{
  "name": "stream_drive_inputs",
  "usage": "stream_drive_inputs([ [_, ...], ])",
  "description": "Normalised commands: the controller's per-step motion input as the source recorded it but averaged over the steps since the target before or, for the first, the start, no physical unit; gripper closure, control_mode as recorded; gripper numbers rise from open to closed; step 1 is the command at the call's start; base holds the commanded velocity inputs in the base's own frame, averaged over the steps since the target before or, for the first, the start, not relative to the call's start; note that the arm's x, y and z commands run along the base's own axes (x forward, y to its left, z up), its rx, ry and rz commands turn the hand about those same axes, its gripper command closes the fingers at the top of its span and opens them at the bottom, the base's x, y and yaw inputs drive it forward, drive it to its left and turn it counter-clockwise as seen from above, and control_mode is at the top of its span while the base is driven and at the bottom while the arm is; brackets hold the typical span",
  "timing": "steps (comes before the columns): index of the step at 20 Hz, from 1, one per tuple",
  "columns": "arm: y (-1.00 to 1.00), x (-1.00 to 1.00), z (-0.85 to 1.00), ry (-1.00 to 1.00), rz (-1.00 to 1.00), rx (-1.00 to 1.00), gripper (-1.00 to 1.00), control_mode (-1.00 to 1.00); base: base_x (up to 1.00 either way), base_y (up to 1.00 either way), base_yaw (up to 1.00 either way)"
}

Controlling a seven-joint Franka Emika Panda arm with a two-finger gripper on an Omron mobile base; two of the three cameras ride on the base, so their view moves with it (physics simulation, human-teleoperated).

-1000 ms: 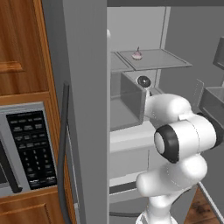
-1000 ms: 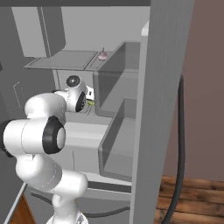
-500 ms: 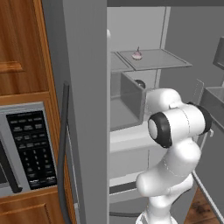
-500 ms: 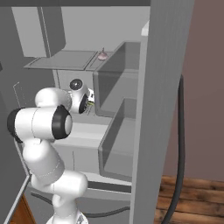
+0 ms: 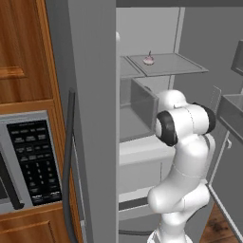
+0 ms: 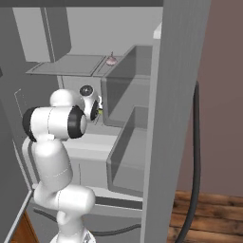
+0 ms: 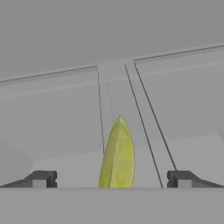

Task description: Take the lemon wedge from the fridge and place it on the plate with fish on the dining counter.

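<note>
Lemon wedge point(image 7: 117, 155) now framed by advanced, spread gripper point(image 7: 111, 179).

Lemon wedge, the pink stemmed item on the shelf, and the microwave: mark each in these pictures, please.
lemon wedge point(image 7: 117, 155), hand view, middle of its yellow-green face.
pink stemmed item point(image 5: 148, 60), left base view, its round body on the upper fridge shelf.
microwave point(image 5: 35, 161), left base view, its dark button panel.

Grey shelf point(image 7: 65, 127) inside fridge point(image 5: 95, 95) is seen, lemon wedge point(image 7: 117, 155) resting on it, pointed tip up. Upper shelf point(image 5: 175, 64) is seen carrying small pinkish round item point(image 5: 149, 60) with stem.
</note>
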Motion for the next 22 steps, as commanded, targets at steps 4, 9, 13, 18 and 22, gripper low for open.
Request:
stream_drive_inputs([
  [4, 0.02, 0.28, -0.3, 0.03, 0.0, 0.0, -1.0, -1.0, 0.0, 0.0, 0.0],
  [9, 0.0, 0.29, -0.23, 0.01, 0.0, 0.0, -1.0, -1.0, 0.0, 0.0, 0.0],
  [13, 0.0, 0.17, -0.22, 0.03, 0.0, 0.0, -1.0, -1.0, 0.0, 0.0, 0.0],
  [18, 0.0, 0.0, -0.35, 0.01, 0.0, 0.0, -1.0, -1.0, 0.0, 0.0, 0.0],
  [22, 0.01, -0.19, -0.76, -0.01, 0.0, 0.0, 1.0, -1.0, 0.0, 0.0, 0.0],
])
